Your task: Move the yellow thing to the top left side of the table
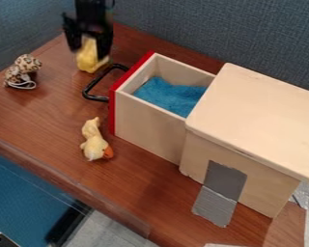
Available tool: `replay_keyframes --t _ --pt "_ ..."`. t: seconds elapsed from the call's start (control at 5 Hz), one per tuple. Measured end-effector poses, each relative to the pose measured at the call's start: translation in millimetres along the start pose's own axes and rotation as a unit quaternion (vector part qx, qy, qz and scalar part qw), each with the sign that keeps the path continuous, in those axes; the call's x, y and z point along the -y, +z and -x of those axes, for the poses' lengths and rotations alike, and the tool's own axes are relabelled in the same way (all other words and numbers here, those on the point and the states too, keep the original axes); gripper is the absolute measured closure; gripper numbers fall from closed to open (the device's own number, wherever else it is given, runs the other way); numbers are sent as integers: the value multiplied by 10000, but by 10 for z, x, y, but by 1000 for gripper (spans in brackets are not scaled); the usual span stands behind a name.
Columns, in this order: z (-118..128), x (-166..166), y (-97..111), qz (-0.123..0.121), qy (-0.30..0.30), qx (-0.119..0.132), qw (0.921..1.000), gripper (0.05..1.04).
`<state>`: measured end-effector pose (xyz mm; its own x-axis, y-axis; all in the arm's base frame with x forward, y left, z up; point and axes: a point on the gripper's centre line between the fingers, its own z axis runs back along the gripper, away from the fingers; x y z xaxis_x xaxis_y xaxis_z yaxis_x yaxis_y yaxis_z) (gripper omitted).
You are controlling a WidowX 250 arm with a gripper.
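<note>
We see the end effector [87, 44] above the far left corner of the surface [37, 116], hanging down right over the yellow thing [90, 59]. The top of the yellow thing reaches up into the end effector; we cannot tell whether it is gripped or only surrounded. Its wider lower part shows beneath, near that same corner and just beside the black handle [92, 89] of a wooden drawer [147, 128].

The drawer has a red front [112, 113] and stands pulled out of a pale wooden box [250, 130], with blue cloth [170, 96] inside. Near the left edge of the surface we have a spotted toy [21, 71] with a white string [23, 86]. A pale yellow plush duck [94, 140] lies in front of the drawer's red front, its orange bill [108, 152] turned toward the near edge. Grey tape [220, 190] runs from the box down onto the surface.
</note>
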<state>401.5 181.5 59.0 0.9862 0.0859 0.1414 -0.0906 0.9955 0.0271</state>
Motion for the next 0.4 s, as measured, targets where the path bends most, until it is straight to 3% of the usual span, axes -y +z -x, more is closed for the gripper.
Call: replay_keyframes --t 0.2,0.4 --pt "21 54 495 146 -262 389 9988 83" --pt "189 -57 649 183 -293 432 9985 83"
